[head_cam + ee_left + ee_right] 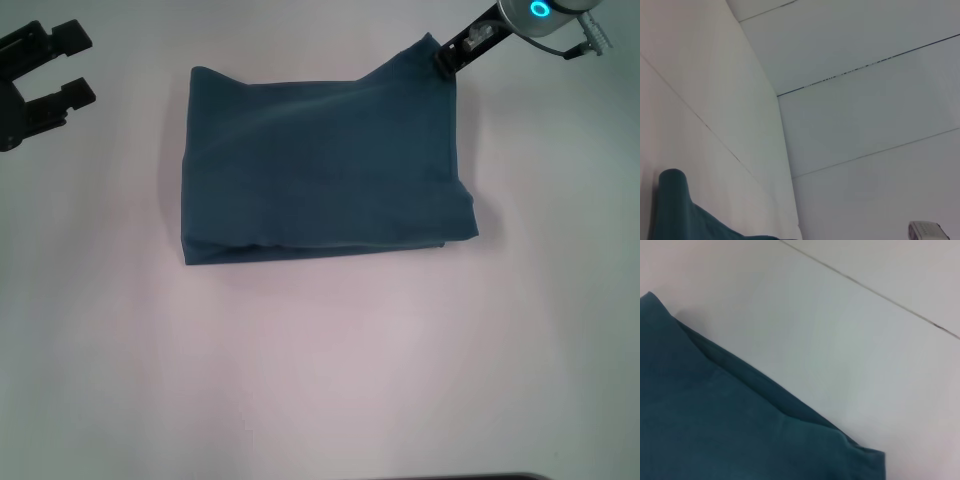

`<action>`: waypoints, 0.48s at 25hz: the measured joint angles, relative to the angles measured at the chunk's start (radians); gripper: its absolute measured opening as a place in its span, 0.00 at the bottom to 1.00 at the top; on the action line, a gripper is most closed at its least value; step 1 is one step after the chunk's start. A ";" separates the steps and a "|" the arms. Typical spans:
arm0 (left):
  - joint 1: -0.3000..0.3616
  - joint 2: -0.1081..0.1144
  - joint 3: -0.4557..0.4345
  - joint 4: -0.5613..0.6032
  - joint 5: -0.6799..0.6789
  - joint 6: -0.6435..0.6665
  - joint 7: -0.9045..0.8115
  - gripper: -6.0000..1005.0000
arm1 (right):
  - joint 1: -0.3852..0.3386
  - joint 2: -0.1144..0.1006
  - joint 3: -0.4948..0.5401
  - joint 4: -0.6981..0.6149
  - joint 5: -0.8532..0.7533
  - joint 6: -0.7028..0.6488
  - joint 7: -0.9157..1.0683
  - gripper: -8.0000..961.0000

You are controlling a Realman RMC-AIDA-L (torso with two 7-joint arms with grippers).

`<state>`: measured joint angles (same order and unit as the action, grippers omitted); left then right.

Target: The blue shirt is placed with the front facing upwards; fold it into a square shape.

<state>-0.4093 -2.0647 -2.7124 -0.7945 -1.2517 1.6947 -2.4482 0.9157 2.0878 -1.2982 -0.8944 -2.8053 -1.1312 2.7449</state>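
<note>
Folded into a near-square, the blue shirt (325, 165) lies mid-worktop (320, 370). Right claw (447, 55) pinches its far right corner; release gently there. Left claw (45, 75) waits wide, well apart.

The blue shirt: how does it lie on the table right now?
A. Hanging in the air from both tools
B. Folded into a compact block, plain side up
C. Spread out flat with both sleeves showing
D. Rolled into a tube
B. In the head view the blue shirt is a folded, roughly rectangular block on the table, with no sleeves or lettering showing; the right tool is at its far right corner.
</note>
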 joint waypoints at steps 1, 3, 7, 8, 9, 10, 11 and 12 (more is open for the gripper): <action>0.001 0.000 0.000 0.000 0.000 0.000 0.000 0.86 | 0.000 0.001 0.000 0.001 -0.001 0.002 0.000 0.05; 0.002 0.000 -0.001 0.000 0.000 0.000 0.000 0.86 | 0.000 0.002 -0.001 0.006 -0.003 0.006 0.000 0.06; 0.002 0.000 -0.004 0.000 0.000 0.002 0.000 0.86 | 0.007 0.003 -0.002 0.024 -0.040 0.012 0.013 0.22; 0.002 0.000 -0.005 0.000 0.000 0.002 0.000 0.86 | 0.008 0.003 0.000 0.026 -0.056 0.016 0.023 0.26; 0.002 -0.001 -0.006 0.000 0.000 0.002 0.000 0.86 | 0.009 0.002 0.002 0.026 -0.077 0.020 0.038 0.28; 0.001 -0.001 -0.006 0.000 -0.001 0.002 0.000 0.86 | 0.009 0.001 0.004 0.026 -0.094 0.023 0.050 0.30; 0.000 -0.001 -0.006 0.000 -0.001 0.002 0.000 0.86 | 0.009 0.000 0.008 0.024 -0.108 0.025 0.058 0.33; -0.002 -0.001 -0.006 0.000 -0.002 0.002 0.000 0.86 | 0.008 -0.001 0.015 0.020 -0.119 0.025 0.066 0.35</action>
<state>-0.4110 -2.0662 -2.7182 -0.7946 -1.2536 1.6968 -2.4482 0.9241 2.0866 -1.2832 -0.8745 -2.9242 -1.1058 2.8104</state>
